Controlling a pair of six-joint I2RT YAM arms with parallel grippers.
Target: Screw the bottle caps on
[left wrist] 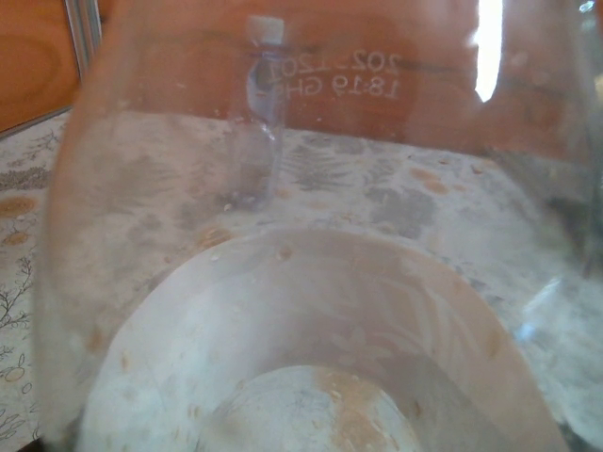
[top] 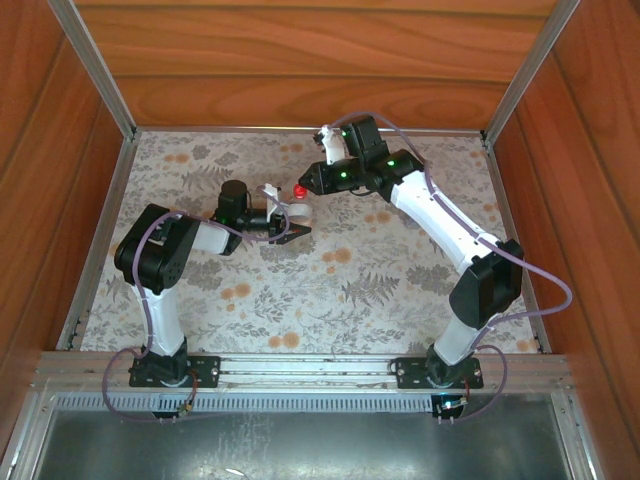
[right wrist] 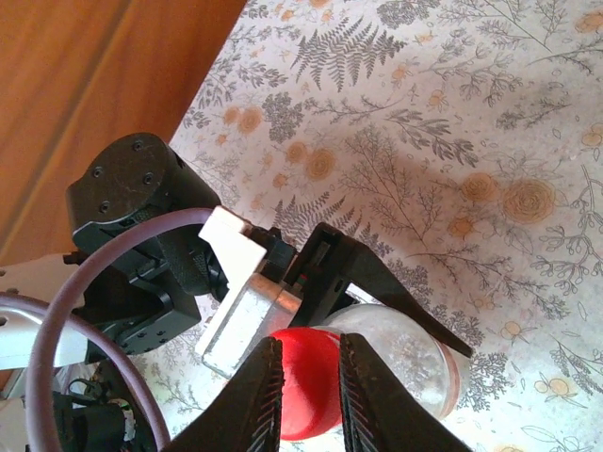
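A clear bottle (right wrist: 415,363) with a red label band stands upright near the middle of the table, and its red cap (right wrist: 306,377) sits on its neck. My right gripper (right wrist: 309,395) comes down from above, its two ribbed fingers pressed against the cap's sides. From the left, my left gripper (top: 288,225) is shut round the bottle's body (top: 287,210), with one black finger (right wrist: 396,292) along its side. The left wrist view looks through the held bottle's clear wall (left wrist: 311,311). Behind it stands a second small clear bottle (left wrist: 264,122) with a whitish top, blurred.
The floral tablecloth (top: 340,290) is boxed in by wooden walls and an aluminium frame (top: 95,250). The right arm (top: 450,230) reaches diagonally across the right half. Bare cloth lies in front of the grippers, toward the arm bases.
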